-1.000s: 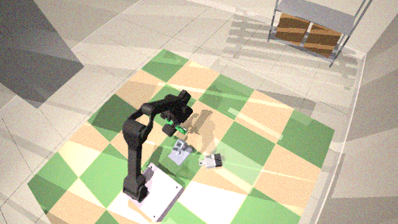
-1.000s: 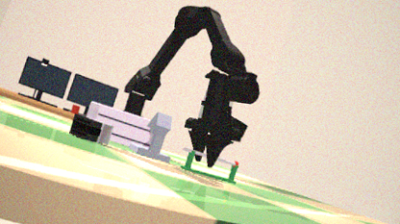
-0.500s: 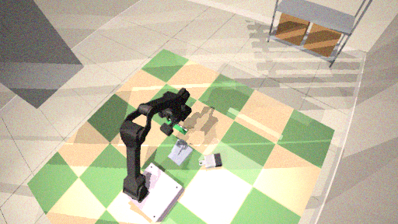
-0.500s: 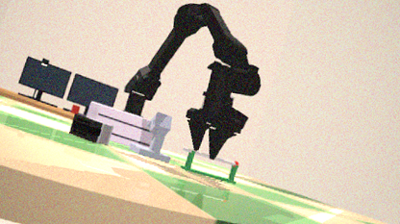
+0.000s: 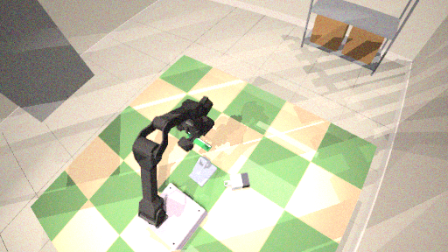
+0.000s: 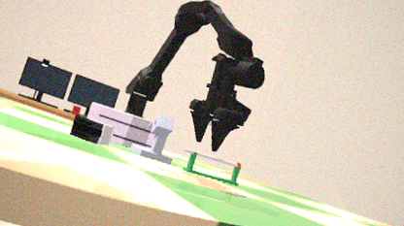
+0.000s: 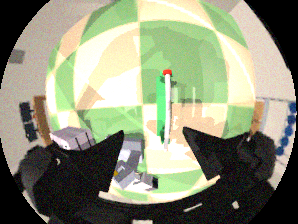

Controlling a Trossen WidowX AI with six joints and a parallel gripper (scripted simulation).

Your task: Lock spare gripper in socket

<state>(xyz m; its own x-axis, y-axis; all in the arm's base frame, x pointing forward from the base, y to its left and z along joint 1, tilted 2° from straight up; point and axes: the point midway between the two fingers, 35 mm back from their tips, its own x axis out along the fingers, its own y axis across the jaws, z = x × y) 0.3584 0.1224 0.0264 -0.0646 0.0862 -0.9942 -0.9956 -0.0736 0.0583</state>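
One black robot arm (image 5: 150, 175) (image 6: 165, 50) hangs over a checkered worktop (image 5: 284, 175) (image 6: 87, 197), its one end effector (image 6: 207, 145) (image 7: 153, 131) spread wide, two fingers apart with nothing between them. Beneath the fingertips, and apart from them, one pin (image 5: 204, 142) (image 6: 212, 158) (image 7: 168, 110), pale with a single red end, lies across one green stand (image 5: 201, 144) (image 6: 212, 176) (image 7: 161, 107) with two uprights. One pale mount (image 5: 202, 171) (image 6: 160, 135) (image 7: 131, 152) stands near the stand, between it and the one light-colored base block (image 5: 185, 223) (image 6: 121, 125) (image 7: 74, 138). The one spare gripper (image 5: 237, 181) (image 6: 91, 130), a small black-and-white block, rests on the worktop near the mount, undocked and apart from it. In the background of the exterior view, two dark monitors (image 6: 46, 79) stand on one wooden desk (image 6: 26, 100). The overhead view shows one metal shelf unit (image 5: 356, 17) with two brown boxes (image 5: 328, 32) on its lower level.
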